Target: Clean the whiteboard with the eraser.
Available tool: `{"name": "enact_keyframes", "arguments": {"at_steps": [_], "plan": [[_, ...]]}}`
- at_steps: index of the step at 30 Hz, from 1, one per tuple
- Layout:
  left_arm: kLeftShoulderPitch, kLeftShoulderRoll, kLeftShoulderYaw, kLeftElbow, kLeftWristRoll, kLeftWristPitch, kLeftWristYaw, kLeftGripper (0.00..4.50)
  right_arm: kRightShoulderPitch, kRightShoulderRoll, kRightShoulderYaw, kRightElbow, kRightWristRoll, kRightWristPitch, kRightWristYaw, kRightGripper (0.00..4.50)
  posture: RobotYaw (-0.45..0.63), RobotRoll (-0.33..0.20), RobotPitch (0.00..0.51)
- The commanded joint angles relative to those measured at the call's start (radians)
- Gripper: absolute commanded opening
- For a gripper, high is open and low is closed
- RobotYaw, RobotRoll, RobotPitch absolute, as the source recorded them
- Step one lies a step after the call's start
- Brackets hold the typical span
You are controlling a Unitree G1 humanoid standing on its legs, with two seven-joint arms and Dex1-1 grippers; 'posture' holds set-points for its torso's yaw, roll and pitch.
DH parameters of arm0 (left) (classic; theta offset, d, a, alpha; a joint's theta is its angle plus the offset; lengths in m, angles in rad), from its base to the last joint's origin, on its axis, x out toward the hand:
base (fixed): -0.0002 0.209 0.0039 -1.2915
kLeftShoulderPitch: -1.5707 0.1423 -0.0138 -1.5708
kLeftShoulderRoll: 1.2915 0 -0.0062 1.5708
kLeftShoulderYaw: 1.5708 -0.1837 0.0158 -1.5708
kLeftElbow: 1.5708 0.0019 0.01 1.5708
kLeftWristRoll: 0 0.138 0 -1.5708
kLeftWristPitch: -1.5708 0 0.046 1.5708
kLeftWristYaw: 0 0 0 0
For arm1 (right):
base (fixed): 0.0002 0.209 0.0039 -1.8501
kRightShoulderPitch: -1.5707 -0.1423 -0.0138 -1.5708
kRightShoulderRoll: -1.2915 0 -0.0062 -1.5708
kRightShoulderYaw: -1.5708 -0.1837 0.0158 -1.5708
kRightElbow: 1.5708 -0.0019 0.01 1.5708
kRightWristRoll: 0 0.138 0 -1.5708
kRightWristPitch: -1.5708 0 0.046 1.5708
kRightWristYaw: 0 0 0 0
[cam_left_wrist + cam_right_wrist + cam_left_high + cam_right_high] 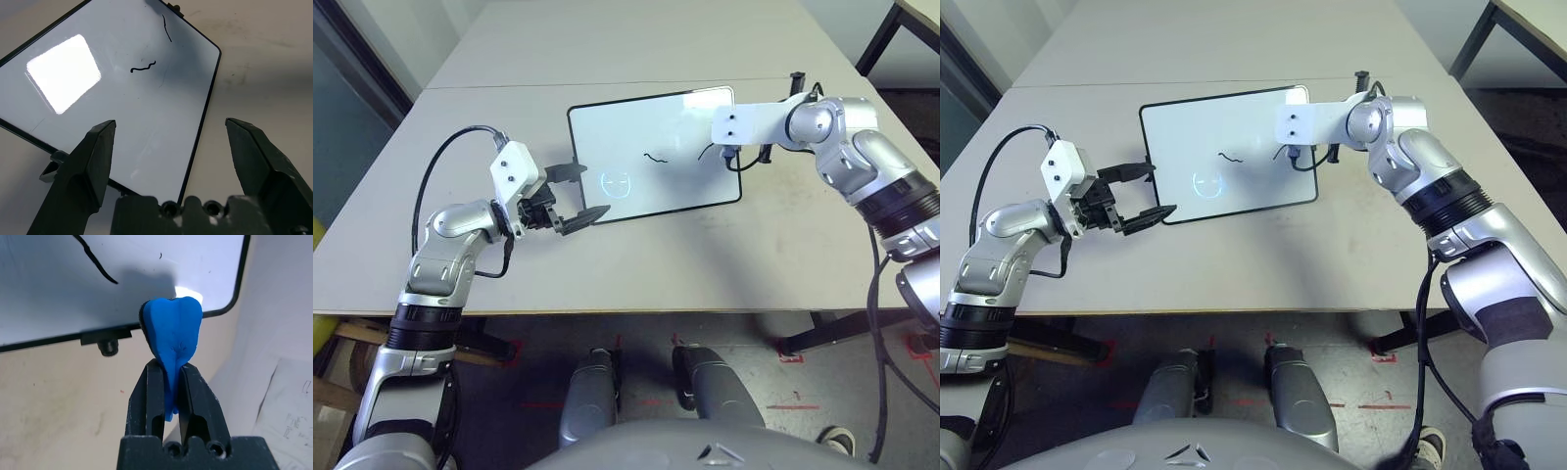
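Eraser pinched, squiggle waiting

Right claw clamped on eraser, left apart beside board; unpinned board could slide mid-wipe.

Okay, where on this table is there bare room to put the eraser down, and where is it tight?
Bare tabletop runs along the near edge, between the whiteboard and the robot, and the far table beyond the board is bare too. It is tight at the board's left corner, straddled by the open left hand, and at its right edge, where the right hand holds the eraser.
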Motion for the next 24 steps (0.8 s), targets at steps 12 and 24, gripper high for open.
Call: {"name": "enact_keyframes", "arguments": {"at_steps": [12, 24], "plan": [[0.007, -0.002, -0.014, -0.013, 0.014, -0.006, 0.001, 4.50, 0.098, 0.018, -0.051, -0.060, -0.122, -0.051, -0.006, 0.19, -0.13, 0.000, 0.104], [0.003, 0.005, -0.012, -0.010, 0.020, -0.009, -0.002, 4.50, 0.118, 0.090, -0.043, 0.019, -0.190, -0.074, -0.062, 0.17, -0.12, 0.000, 0.101]]}}
